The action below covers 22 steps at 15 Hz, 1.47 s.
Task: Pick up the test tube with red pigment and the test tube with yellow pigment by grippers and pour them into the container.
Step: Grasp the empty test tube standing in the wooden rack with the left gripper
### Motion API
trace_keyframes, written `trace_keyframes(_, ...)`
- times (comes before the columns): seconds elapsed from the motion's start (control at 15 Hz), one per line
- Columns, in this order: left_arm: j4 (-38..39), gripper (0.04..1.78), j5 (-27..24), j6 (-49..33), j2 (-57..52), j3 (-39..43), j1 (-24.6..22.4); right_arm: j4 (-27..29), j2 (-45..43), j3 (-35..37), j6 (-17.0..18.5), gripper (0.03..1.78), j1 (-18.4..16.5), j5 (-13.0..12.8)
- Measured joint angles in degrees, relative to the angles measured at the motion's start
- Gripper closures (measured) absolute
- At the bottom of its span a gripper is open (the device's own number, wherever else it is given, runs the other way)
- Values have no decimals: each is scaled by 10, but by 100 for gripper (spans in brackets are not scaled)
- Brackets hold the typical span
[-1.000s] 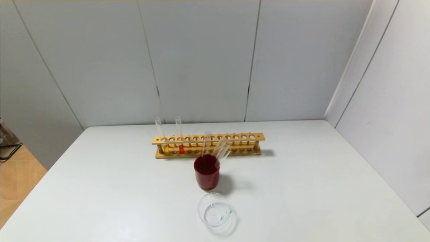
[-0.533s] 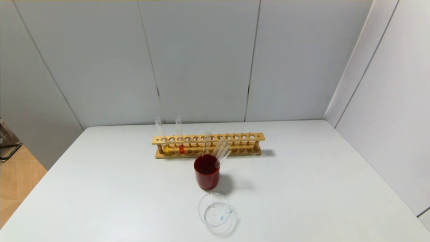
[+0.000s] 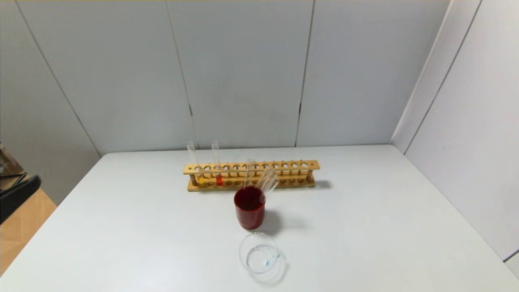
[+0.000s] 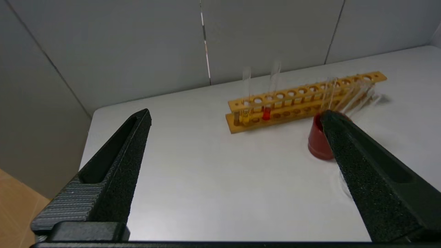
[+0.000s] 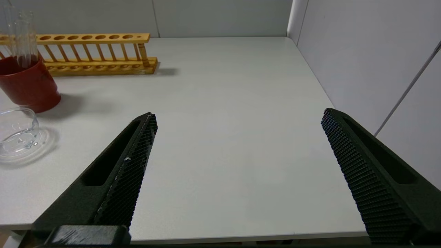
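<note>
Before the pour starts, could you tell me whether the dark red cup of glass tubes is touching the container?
Apart. In the right wrist view, a strip of bare table shows between the dark red cup of glass tubes and the container, which sits nearer the robot.

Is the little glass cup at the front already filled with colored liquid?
No, the container looks clear and empty, with the colored liquid in two tubes in the rack behind it.

We see even, bright light from above left, soft shadows falling right of the red cup and rack, clear tubes slightly smeared.
</note>
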State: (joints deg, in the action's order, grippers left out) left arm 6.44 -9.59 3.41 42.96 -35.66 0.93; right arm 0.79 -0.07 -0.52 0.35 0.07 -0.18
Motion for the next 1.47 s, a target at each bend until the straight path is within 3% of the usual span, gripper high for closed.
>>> trace_keyframes(0.47, 191, 8, -3, -45, 239, -20, 40, 0, 0, 0, 0, 7, 0, 0)
trace_keyframes(0.67, 266, 8, -2, -50, 320, -4, 51, 0, 0, 0, 0, 7, 0, 0)
trace_keyframes(1.2, 558, 8, 14, -47, 546, 72, 72, 0, 0, 0, 0, 7, 0, 0)
trace_keyframes(1.47, 656, 8, 16, -47, 633, 78, 83, 0, 0, 0, 0, 7, 0, 0)
